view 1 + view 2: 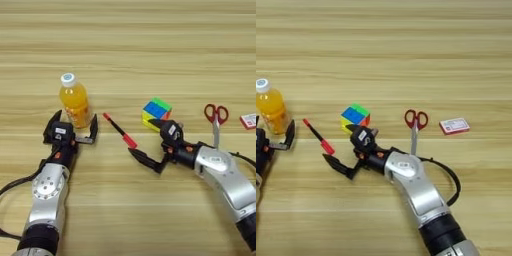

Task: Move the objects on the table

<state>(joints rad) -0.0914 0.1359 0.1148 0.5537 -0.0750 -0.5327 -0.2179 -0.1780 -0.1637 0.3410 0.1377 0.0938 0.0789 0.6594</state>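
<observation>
Bottle [74,102] stands between left end effector's [71,129] spread fingers; pen [120,130] beside open right end effector [152,150].

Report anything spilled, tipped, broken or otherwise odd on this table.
Nothing stands out. The bottle stands upright and capped between the open fingers of the left hand. The pen, cube, scissors and red card lie intact.

Bottle [74,101] left of pen [120,131]
</observation>
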